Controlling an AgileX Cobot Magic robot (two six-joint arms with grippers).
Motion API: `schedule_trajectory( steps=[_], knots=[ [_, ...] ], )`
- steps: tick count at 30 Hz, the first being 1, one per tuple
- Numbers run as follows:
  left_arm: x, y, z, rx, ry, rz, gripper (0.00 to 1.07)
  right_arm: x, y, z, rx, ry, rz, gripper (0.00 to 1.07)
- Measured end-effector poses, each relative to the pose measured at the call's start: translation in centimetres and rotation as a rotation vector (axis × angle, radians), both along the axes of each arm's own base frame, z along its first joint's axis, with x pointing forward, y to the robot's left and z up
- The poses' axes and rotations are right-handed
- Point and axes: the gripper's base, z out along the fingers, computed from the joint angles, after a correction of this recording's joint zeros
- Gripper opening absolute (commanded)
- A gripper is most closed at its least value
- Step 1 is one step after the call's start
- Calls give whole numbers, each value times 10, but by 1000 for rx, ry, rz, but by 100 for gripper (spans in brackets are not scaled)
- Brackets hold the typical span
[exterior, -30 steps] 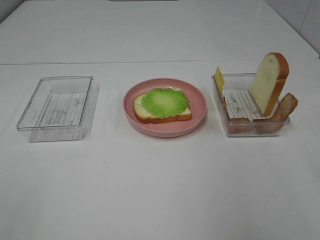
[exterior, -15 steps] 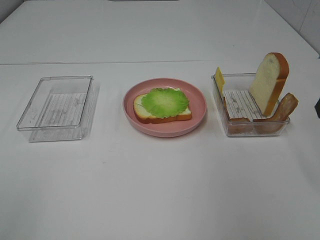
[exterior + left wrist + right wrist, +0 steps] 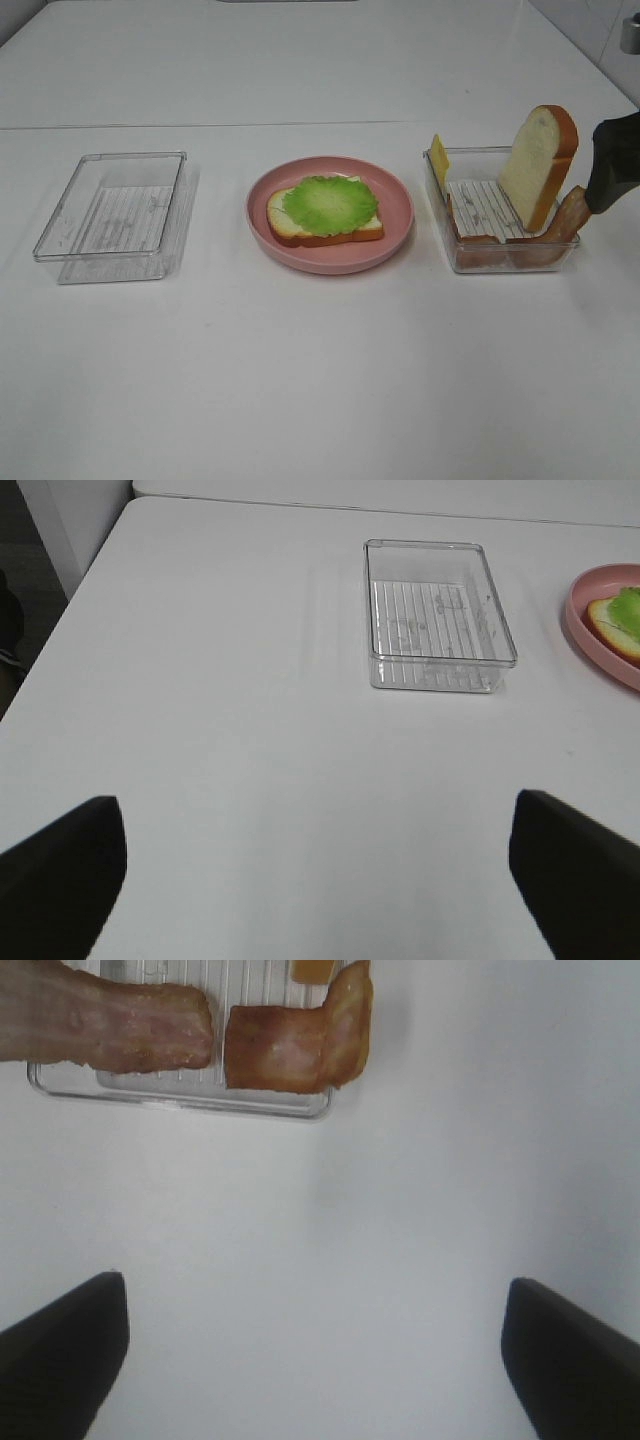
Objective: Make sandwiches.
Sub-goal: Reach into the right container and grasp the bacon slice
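A pink plate (image 3: pixel 398 236) in the middle of the table holds one bread slice (image 3: pixel 290 228) with a green lettuce leaf (image 3: pixel 328 203) on top. The clear box (image 3: pixel 505 258) to its right holds an upright bread slice (image 3: pixel 538 160), a yellow cheese slice (image 3: pixel 438 156) and bacon strips (image 3: pixel 285 1055). My right gripper (image 3: pixel 315 1290) is open and empty over bare table just beside that box; one of its dark fingers (image 3: pixel 612 165) shows at the right edge of the exterior view. My left gripper (image 3: pixel 315 815) is open and empty, well short of the empty clear box (image 3: pixel 440 615).
The empty clear box (image 3: pixel 115 215) stands on the left of the white table. The table's left edge (image 3: pixel 90 590) drops off to a dark floor. A seam runs across the table behind the plate and the two boxes.
My right gripper has come into the exterior view from the right edge and now hangs beside the box with the bread and bacon. The food and boxes have not moved.
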Motion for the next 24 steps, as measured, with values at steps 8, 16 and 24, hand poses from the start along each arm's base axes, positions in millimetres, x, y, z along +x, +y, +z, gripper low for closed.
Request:
schedule_trajectory(
  steps=[8, 16, 24],
  knots=[
    [0, 0, 0, 0, 0, 0, 96, 35, 4, -10, 31, 13, 82, 99],
    [0, 0, 0, 0, 0, 0, 96, 57, -12, -29, 114, 33, 61, 99],
    [0, 0, 0, 0, 0, 0, 96, 68, -28, -45, 198, -11, 57, 99]
  ],
)
